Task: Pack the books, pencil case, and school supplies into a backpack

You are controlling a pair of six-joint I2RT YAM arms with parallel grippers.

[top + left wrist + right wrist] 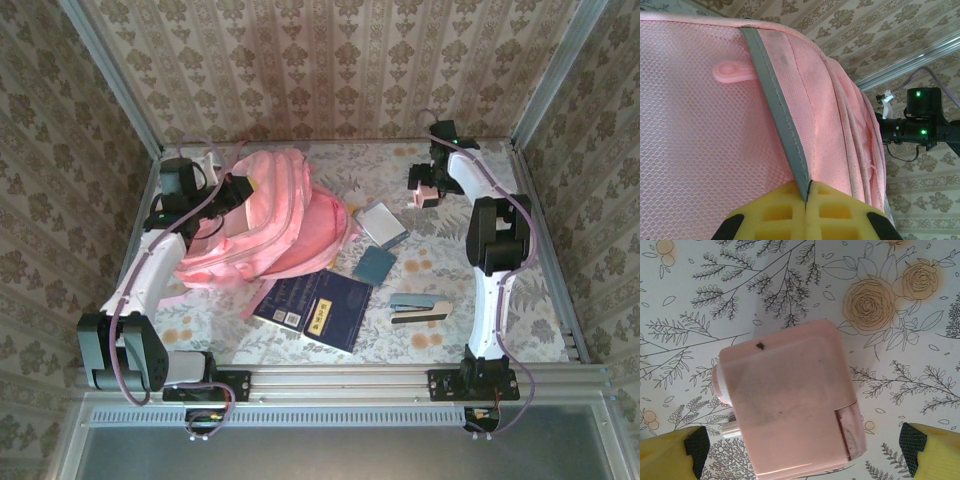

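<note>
The small pink boxy item sits on the floral surface at the far right. It is directly beneath the right gripper, whose yellow fingers stand wide apart on either side of it without touching. The box lies slightly skewed to the line between them, with a little white knob poking toward the left-hand finger. The right arm is the nearer by far: it reaches out along the right edge and folds at the elbow, with the wrist pointing down at a tilt. To my eye a plain descent and squeeze would do. Across the surface, the left gripper is pinched tight on a grey strip of the backpack, apparently holding it ready.
</note>
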